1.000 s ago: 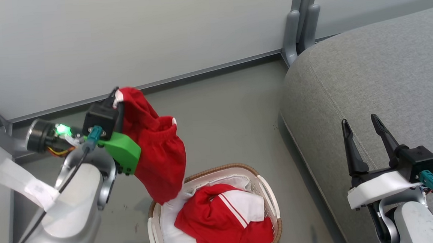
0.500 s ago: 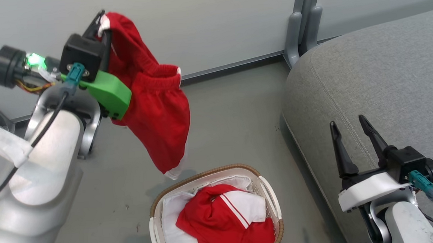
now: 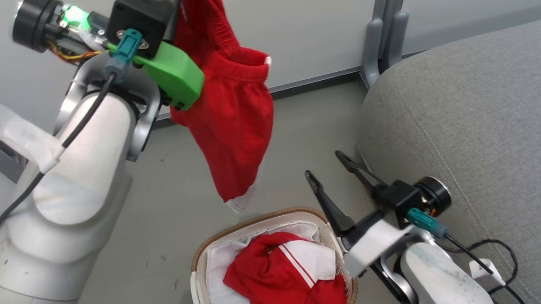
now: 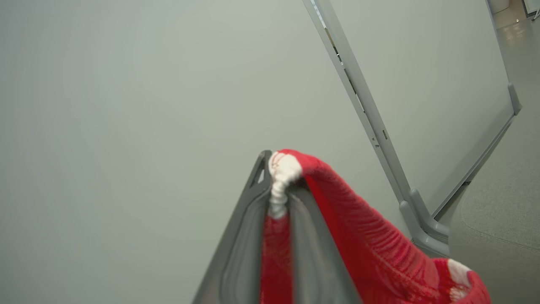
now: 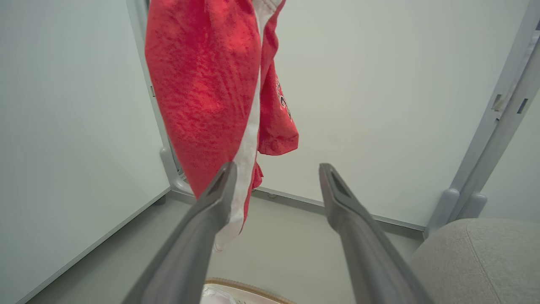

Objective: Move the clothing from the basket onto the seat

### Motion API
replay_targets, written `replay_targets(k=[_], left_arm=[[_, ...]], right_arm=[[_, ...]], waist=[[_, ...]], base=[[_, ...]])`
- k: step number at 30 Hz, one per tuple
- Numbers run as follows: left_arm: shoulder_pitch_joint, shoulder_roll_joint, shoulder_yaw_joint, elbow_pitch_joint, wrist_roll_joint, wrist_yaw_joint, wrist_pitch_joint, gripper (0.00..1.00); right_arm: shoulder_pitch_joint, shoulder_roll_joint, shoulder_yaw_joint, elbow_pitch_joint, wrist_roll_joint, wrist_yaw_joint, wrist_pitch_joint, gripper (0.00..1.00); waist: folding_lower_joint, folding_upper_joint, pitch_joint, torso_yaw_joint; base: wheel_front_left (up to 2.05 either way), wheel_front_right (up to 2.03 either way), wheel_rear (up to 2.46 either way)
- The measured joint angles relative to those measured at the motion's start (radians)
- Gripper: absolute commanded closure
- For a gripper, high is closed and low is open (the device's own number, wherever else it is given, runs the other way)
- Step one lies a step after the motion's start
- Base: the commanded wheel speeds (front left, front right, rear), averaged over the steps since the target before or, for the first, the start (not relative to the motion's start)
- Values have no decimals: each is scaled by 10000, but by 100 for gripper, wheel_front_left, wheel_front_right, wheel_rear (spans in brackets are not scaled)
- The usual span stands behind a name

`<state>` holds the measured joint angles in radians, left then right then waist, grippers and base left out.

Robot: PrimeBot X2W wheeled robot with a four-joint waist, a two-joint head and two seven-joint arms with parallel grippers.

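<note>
My left gripper [image 4: 276,169] is shut on the white-trimmed edge of a red piece of clothing [image 3: 236,126]. It hangs high over the floor, its hem just above and left of the basket [image 3: 255,217]. A second piece of red clothing [image 3: 268,274] with a white striped panel lies in the basket on the white liner [image 3: 220,291]. Over the basket's right rim my right gripper [image 3: 324,163] stands open and empty, pointing up at the hanging clothing [image 5: 202,84]. The grey seat [image 3: 474,111] lies to the right.
Pale wall panels stand behind, joined by a grey post [image 3: 382,27] at the seat's rounded corner. Grey floor [image 3: 169,191] surrounds the basket. A black cable [image 3: 497,246] from my right arm lies on the seat's front.
My left gripper has risen and swung right with the red clothing, lifting its hem out of the basket. The right gripper has moved left from over the seat to the basket's right rim.
</note>
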<state>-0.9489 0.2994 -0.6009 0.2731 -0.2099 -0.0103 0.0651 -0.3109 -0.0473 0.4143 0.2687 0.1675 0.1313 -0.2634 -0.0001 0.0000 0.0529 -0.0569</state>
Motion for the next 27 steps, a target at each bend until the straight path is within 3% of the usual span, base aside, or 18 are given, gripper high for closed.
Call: replay_targets(k=[7, 13, 26, 27], left_arm=[[-311, -410, -343, 13, -35, -165, -58, 100], [-313, -639, -633, -104, -50, -251, -174, 100], [-281, -876, -968, -554, -209, -297, -238, 100], [-248, -890, -970, -556, -272, -295, -240, 100]], right_arm=[[-1273, -2, 1104, 1049, 759, 2, 0, 0], [-2261, -12, 1400, 1906, 1026, 0, 0, 0], [-3455, -12, 1960, 2180, 1415, 0, 0, 0], [-3512, -8, 1985, 2203, 1432, 0, 0, 33]], waist=[[0, 0, -31, 194], [0, 0, -165, 321], [1, 0, -352, 454], [0, 0, -365, 465]], base=[[0, 0, 0], [0, 0, 0], [0, 0, 0], [0, 0, 0]])
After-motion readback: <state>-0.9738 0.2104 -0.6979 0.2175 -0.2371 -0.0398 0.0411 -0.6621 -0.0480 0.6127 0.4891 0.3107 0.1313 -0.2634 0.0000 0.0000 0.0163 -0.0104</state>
